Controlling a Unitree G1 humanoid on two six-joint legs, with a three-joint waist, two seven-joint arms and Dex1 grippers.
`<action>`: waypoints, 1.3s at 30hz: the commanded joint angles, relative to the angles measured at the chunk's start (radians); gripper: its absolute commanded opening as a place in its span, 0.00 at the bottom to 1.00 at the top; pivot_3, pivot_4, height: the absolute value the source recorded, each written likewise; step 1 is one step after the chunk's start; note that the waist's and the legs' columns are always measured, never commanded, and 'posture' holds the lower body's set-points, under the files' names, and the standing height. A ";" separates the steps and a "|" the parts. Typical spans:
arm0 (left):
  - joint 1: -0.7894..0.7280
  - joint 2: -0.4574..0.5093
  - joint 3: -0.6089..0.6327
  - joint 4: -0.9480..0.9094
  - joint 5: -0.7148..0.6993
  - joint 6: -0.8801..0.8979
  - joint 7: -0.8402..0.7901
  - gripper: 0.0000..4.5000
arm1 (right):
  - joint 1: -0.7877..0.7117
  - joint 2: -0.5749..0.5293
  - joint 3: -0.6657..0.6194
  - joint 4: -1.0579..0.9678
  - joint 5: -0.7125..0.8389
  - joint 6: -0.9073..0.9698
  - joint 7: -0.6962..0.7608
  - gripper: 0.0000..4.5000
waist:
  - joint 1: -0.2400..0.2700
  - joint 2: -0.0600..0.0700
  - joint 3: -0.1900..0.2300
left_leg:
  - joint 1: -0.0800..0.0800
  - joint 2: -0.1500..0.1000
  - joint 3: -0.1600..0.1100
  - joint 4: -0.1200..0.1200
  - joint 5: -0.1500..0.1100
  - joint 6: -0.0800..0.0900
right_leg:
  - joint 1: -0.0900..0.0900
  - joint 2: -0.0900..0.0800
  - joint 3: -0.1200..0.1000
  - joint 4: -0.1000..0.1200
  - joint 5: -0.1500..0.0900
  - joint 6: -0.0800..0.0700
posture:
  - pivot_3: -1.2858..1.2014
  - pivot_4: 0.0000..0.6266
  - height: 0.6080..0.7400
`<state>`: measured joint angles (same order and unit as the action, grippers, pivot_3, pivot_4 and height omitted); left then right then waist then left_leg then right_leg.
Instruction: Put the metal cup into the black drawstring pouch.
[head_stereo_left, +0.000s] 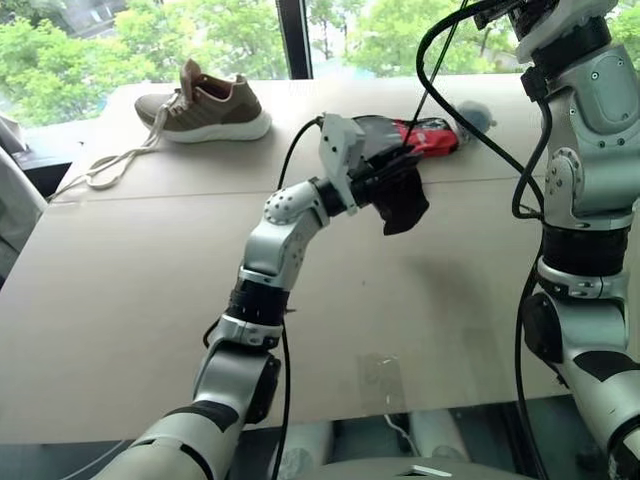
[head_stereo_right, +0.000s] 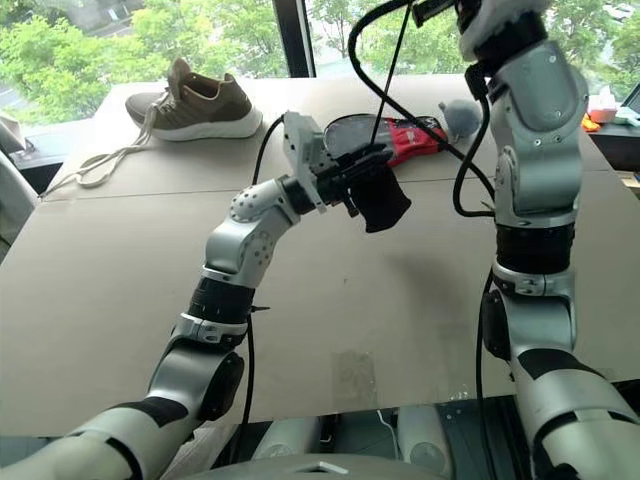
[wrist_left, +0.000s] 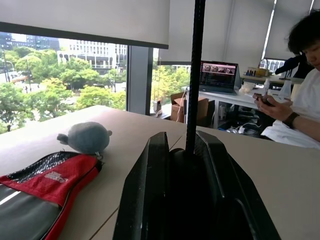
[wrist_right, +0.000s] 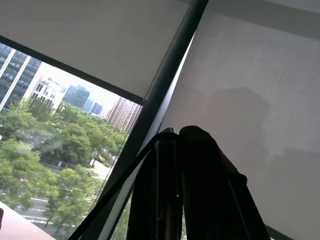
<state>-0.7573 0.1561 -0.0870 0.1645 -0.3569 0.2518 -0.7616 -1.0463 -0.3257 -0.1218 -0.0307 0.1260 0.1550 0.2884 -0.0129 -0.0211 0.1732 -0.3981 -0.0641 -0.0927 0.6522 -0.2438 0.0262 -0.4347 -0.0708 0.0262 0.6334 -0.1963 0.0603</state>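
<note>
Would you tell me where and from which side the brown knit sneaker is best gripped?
I would pinch the collar rim of the brown knit sneaker from above, one finger inside the opening: it stands upright on its white sole, mouth facing up, and the rim looks thin.

A wide tan table stands before large windows showing daylit green trees; desks with a laptop stand beyond.
</note>
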 joint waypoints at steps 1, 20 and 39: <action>0.056 0.026 -0.008 0.023 0.005 0.046 -0.017 0.05 | -0.100 -0.018 -0.099 -0.074 0.053 -0.018 -0.073 0.00 | -0.001 0.000 0.000 | 0.000 0.000 0.000 0.000 0.000 0.000 | 0.000 0.000 0.000 0.000 0.000 0.000 | 0.52 0.24 0.97; 0.178 0.085 0.173 -0.227 -0.147 0.132 0.053 0.54 | -0.014 -0.057 -0.001 -0.133 0.095 0.009 0.069 0.00 | -0.007 0.001 -0.001 | 0.001 0.001 0.004 0.001 0.000 0.000 | -0.004 0.000 0.004 0.007 0.000 0.000 | 0.52 0.24 0.97; 0.770 0.351 0.510 -0.439 -0.339 0.295 0.089 0.55 | 0.866 -0.443 -0.029 -0.298 0.249 0.281 0.507 0.40 | 0.003 0.001 -0.002 | 0.001 0.003 0.004 -0.001 -0.002 0.003 | 0.000 0.000 0.002 -0.002 0.000 0.000 | 0.52 0.24 0.97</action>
<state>-0.0335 0.4947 0.4519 -0.1744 -0.6881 0.5428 -0.6308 -0.2253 -0.7302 -0.1252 -0.2700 0.3415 0.4351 0.7164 -0.0097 -0.0204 0.1715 -0.3973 -0.0612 -0.0881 0.6514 -0.2469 0.0310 -0.4346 -0.0713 0.0289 0.6313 -0.1965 0.0600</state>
